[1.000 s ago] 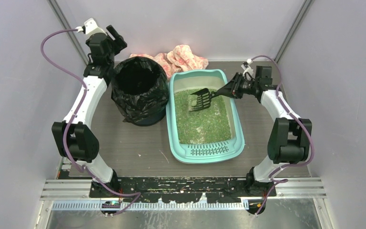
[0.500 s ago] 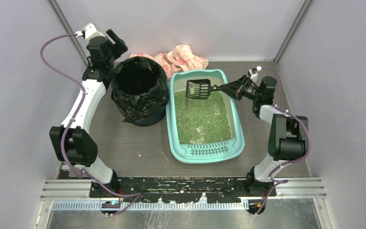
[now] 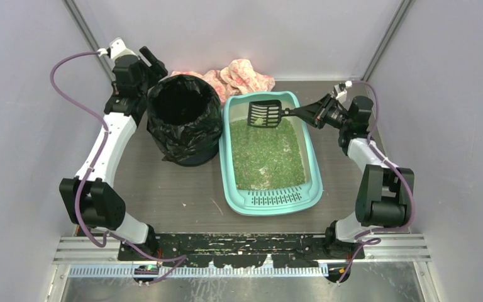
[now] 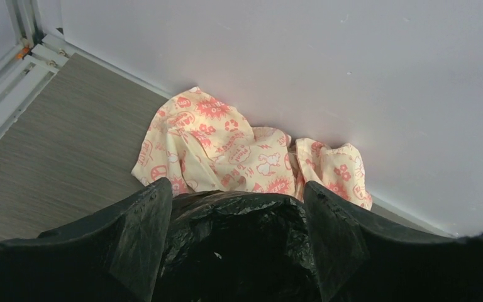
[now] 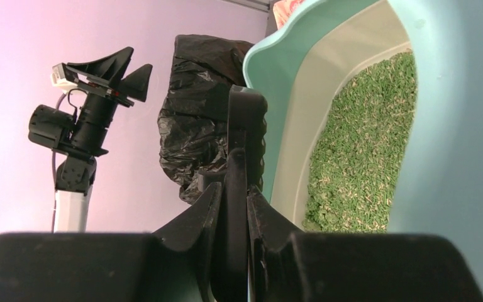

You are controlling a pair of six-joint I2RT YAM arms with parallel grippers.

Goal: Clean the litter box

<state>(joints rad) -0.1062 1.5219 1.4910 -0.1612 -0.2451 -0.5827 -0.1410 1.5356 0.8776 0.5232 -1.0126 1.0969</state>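
Observation:
The mint-teal litter box (image 3: 315, 165) holds green granular litter (image 3: 268, 156). My right gripper (image 3: 307, 114) is shut on the handle of a black slotted scoop (image 3: 265, 113), which hangs over the box's far end with a small pale clump in it. In the right wrist view the right gripper (image 5: 238, 189) pinches the scoop handle (image 5: 236, 160) edge-on, beside the box rim (image 5: 275, 58). My left gripper (image 3: 150, 59) stands open above the far-left rim of the bin. In its wrist view its fingers (image 4: 132, 242) are spread wide with nothing between them.
A round bin lined with a black bag (image 3: 183, 117) stands left of the litter box, touching or nearly touching it. A crumpled cream cloth with red prints (image 3: 241, 75) lies against the back wall. Grey walls close in on both sides.
The right gripper lifted the scoop out of the litter and carried it toward the box's far end, turning it level. The left arm drew slightly back.

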